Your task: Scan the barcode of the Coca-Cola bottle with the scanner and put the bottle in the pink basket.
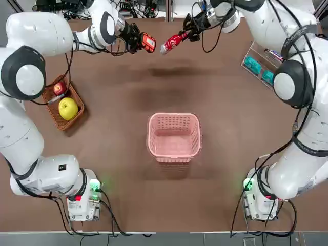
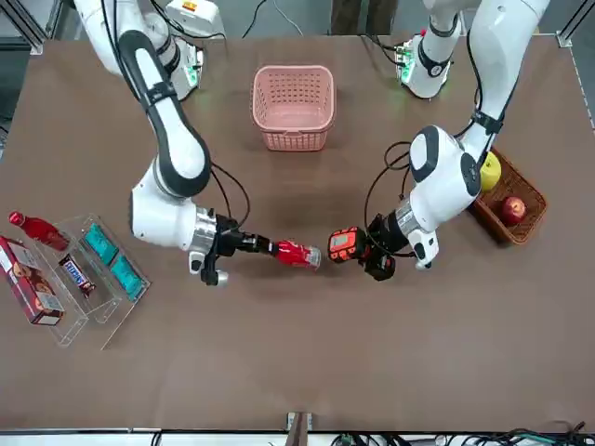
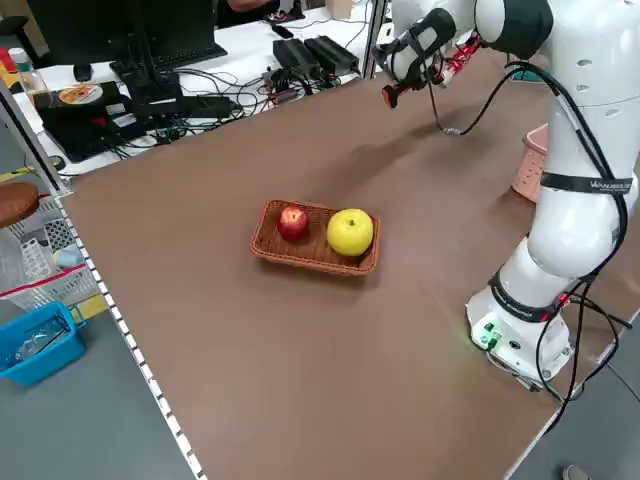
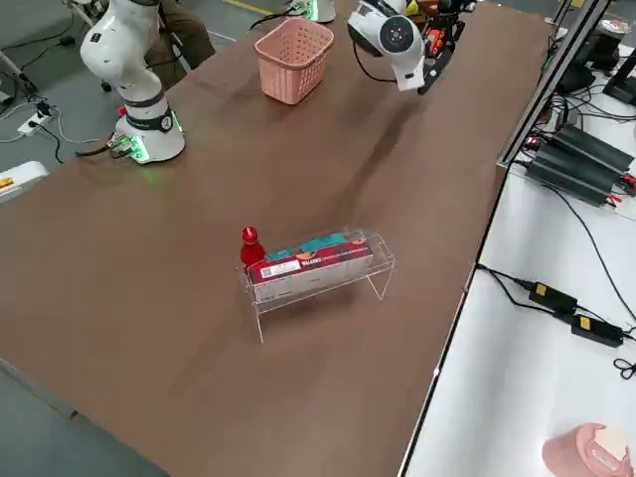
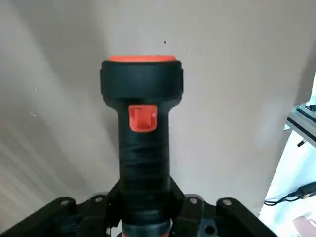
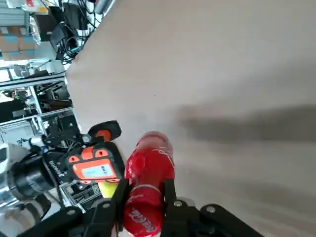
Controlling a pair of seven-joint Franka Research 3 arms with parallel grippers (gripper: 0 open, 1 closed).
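Note:
Above the far middle of the table, my left gripper (image 1: pixel 136 41) is shut on the black handle of the scanner (image 1: pixel 148 42), whose orange-red head faces right. My right gripper (image 1: pixel 189 33) is shut on the cap end of the red Coca-Cola bottle (image 1: pixel 173 42), which lies level with its base toward the scanner head, a small gap between them. The front view shows the bottle (image 2: pixel 297 253) and scanner (image 2: pixel 344 244) nearly end to end. In the right wrist view the bottle (image 6: pixel 148 173) sits between my fingers with the scanner (image 6: pixel 94 165) beyond. The pink basket (image 1: pixel 174 117) stands mid-table with nothing in it.
A clear rack (image 1: pixel 261 64) with teal packets stands at the far right, and another red bottle (image 2: pixel 37 228) stands in it. A brown wicker basket (image 1: pixel 78 97) with an apple and a yellow fruit sits at the left.

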